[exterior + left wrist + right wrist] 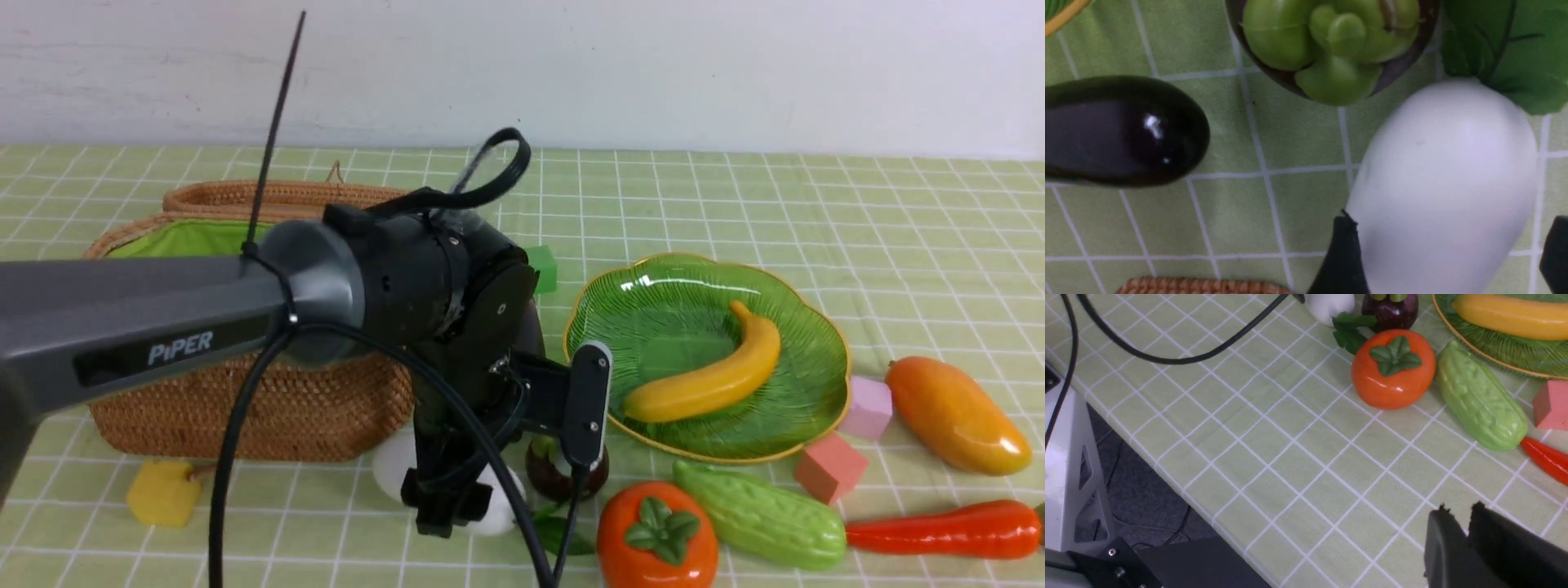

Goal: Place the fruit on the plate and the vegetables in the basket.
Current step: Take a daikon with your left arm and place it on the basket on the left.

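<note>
My left fingers [1341, 253] stand wide apart with the white radish [1445, 163] lying between them on the surface [1290, 143] (one looks to touch its side). The mangosteen [1331, 41] sits just past its leafy end, with the eggplant [1118, 130] off to one side. From the front my arm [163, 327] hides that eggplant. My right fingers [1490, 539] are nearly closed and empty, high over the surface

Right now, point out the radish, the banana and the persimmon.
radish [1445, 183]: left wrist view, middle of white body.
banana [718, 377]: front view, middle of its curve.
persimmon [1392, 386]: right wrist view, orange skin below the cap.
</note>
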Motion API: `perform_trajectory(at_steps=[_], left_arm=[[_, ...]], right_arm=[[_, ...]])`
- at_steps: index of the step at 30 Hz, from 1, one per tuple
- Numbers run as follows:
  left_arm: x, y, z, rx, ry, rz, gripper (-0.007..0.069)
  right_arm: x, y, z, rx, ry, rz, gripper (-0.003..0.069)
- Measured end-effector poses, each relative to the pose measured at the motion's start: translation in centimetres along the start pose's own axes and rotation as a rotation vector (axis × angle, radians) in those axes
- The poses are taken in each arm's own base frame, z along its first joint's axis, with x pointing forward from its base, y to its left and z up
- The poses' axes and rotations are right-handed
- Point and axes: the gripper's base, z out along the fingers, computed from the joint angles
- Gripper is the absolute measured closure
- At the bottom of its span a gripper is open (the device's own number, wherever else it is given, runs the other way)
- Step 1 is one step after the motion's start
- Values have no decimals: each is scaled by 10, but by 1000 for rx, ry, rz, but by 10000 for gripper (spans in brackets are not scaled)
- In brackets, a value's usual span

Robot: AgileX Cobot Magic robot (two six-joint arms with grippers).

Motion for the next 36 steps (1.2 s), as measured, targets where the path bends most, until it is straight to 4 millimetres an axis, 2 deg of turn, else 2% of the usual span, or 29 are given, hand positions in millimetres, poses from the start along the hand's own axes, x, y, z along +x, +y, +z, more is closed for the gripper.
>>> perform_trajectory(at_steps=[4,8,36], left_arm=[[-2,2,14,1,11,22,114],[-2,2,18,7,23,29,120],[0,-3,10,44,41,23,123]], right_arm=[[0,3,0,-29,5,-74,564],[1,5,0,-54,8,-109,564],[1,6,0,-65,2,-134,554]])
